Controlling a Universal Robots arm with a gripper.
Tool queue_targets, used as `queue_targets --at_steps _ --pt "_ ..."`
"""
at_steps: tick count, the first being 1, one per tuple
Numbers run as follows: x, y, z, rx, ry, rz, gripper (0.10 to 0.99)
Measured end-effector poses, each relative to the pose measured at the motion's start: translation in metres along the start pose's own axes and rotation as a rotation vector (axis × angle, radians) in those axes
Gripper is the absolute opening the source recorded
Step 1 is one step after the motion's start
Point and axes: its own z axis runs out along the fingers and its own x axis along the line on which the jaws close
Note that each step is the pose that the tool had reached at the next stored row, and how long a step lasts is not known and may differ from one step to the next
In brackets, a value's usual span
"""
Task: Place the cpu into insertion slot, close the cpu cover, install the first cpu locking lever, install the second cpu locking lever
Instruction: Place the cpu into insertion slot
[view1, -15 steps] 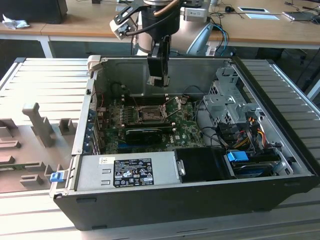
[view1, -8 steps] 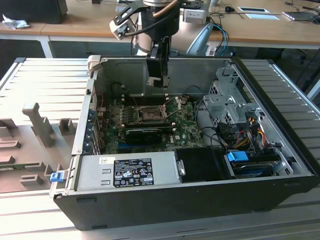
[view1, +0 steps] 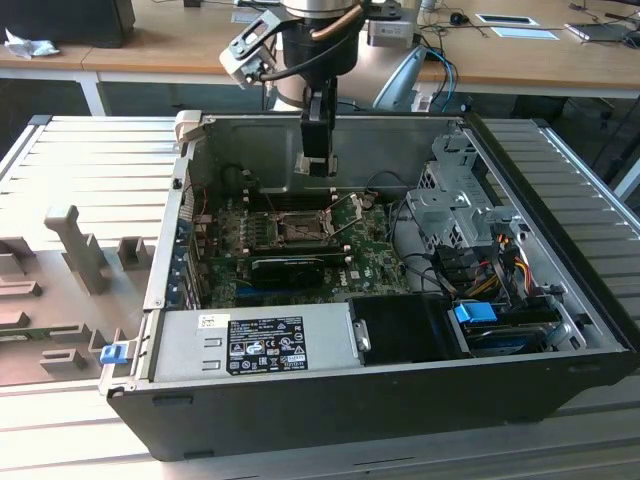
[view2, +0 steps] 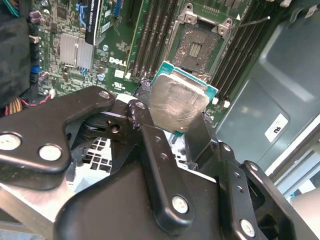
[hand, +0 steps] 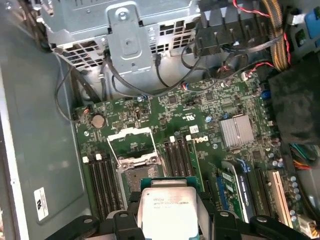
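Chip held off the board, metal top toward the wrist cameras, green edge showing along its far side. The tool is pinching it by two opposite edges, a dark finger on each side; in the first wrist view the chip sits between the fingertips in the same way. Ahead of the tool, a little beyond the chip's far edge, the socket lies bare, with no chip in it. Its cover, a thin frame with a square cut-out, stands swung up at the socket's far end, and a thin wire lever juts out on one side, free of its catch. Dark memory slots run along both sides of the socket. In the exterior view the tool hangs inside the open computer case, above the board and well clear of it; the case rests on a grey ribbed bench. Judgement: step one, placing the chip, is in hand; cover and both levers are not yet done. Seating looks to call for the chip to be brought square over the socket, kept level, corners matched and lowered gently, since the socket's contacts would likely bend under a tilted or offset chip.
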Motion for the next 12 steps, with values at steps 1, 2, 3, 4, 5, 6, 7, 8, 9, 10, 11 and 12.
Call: queue_targets --at_steps 1,2,3,4,5,6,7,8,9,10,11,12 --pt "0.0000 0.0000 0.0001 0.000 0.0010 -0.013 0.529" --pt "0.0000 0.0000 0.0002 0.000 0.0014 -0.018 0.529" --pt "-0.0001 0.0000 0.0005 0.000 0.0014 -0.019 0.529" --pt "-0.0001 -0.0001 0.0008 0.000 0.0015 -0.020 0.529" --pt "-0.0001 -0.0001 0.0008 0.000 0.0014 -0.021 0.529" --pt "0.0000 -0.0001 0.0008 0.001 0.0015 -0.023 0.529" --pt "0.0000 -0.0001 0.0008 0.001 0.0018 -0.026 0.529" --pt "0.0000 -0.0001 0.0008 0.001 0.0021 -0.028 0.529" --pt "0.0000 -0.0001 0.0009 0.001 0.0025 -0.032 0.529" --pt "0.0000 -0.0001 0.0009 0.001 0.0026 -0.033 0.529" --pt "0.0000 -0.0001 0.0008 0.001 0.0027 -0.035 0.529" --pt "0.0000 -0.0001 0.0008 0.001 0.0028 -0.036 0.529"
